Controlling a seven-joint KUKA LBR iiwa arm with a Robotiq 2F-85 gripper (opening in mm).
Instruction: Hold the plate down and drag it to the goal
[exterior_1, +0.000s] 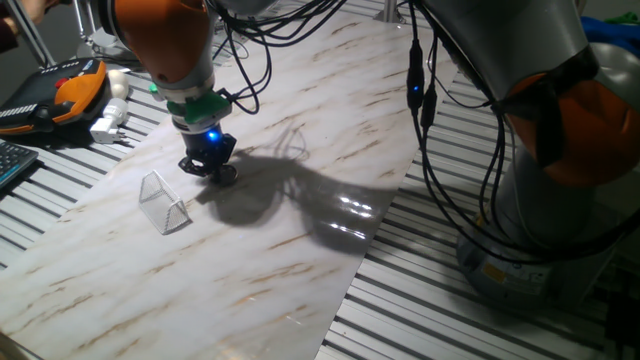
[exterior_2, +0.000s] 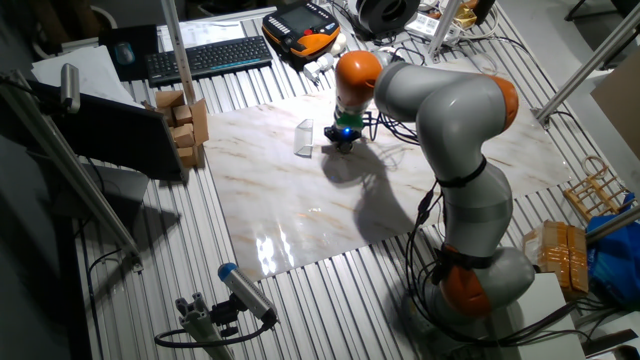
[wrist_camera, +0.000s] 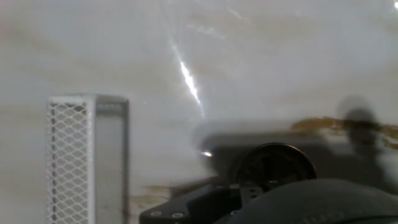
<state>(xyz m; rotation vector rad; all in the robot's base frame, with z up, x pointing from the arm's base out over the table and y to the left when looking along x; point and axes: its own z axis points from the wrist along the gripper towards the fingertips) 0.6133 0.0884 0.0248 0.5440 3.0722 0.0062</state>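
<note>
The plate (wrist_camera: 273, 167) is a tiny round disc, shiny rim around a dark centre, lying on the marble board (exterior_1: 300, 260) under the gripper (exterior_1: 209, 168) tip. The fingers are closed. The goal (exterior_1: 164, 201), a clear wedge with meshed triangular sides, stands near, at about eight o'clock from the disc.

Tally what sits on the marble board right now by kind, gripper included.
Small round shiny silver metal plate: 1
Small clear-plastic tent-shaped wedge goal: 1
Black two-finger gripper, tip down at the board beside the goal: 1
Total: 3

Cream, brown-veined marble table (exterior_1: 300, 200)
</note>
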